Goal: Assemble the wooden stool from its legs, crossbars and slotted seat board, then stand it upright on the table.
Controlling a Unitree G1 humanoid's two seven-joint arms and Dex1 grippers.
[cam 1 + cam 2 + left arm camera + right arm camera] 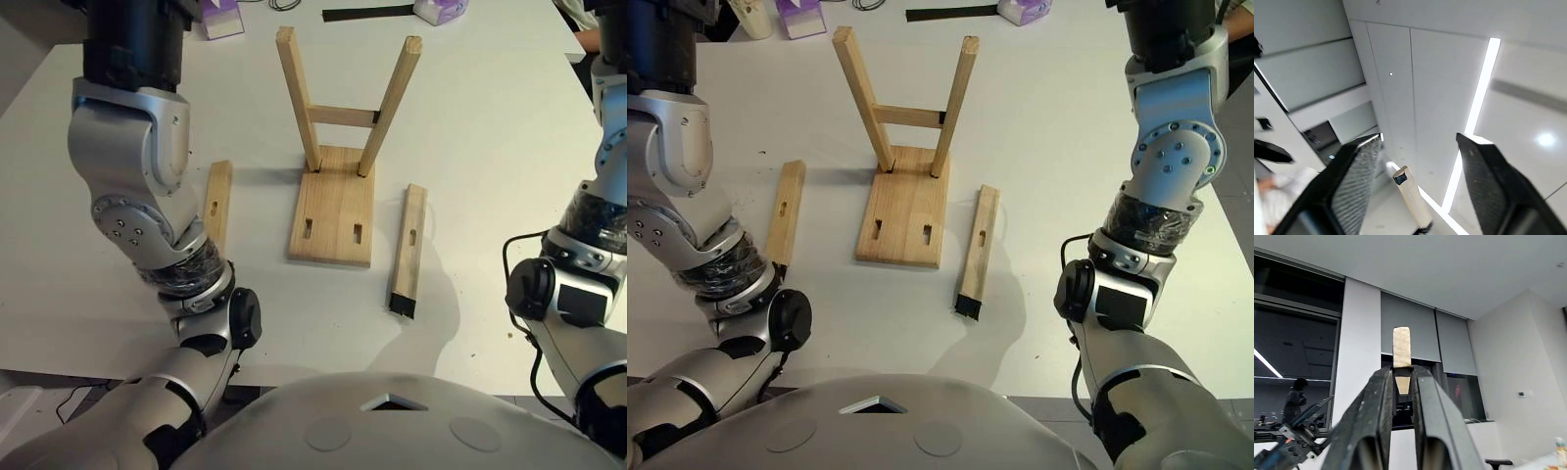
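The slotted seat board (331,211) lies flat mid-table. Two legs (297,93) (389,103) stand in its far slots, joined by a crossbar (343,117); the two near slots are empty. A loose leg (217,204) lies left of the board. Another loose leg (409,250), black at its near end, lies to the right. Both arms are raised above the table. My left gripper (1418,142) points at the ceiling, open, with a wooden stick (1411,195) farther off between its fingers, touching neither. My right gripper (1401,369) is shut on a short wooden crossbar (1401,346) that sticks out past its fingertips.
Two purple boxes (223,18) (441,10) and a black strip (367,13) sit along the table's far edge. A black cable (517,294) loops beside the right forearm. Bare white table (490,147) surrounds the stool parts.
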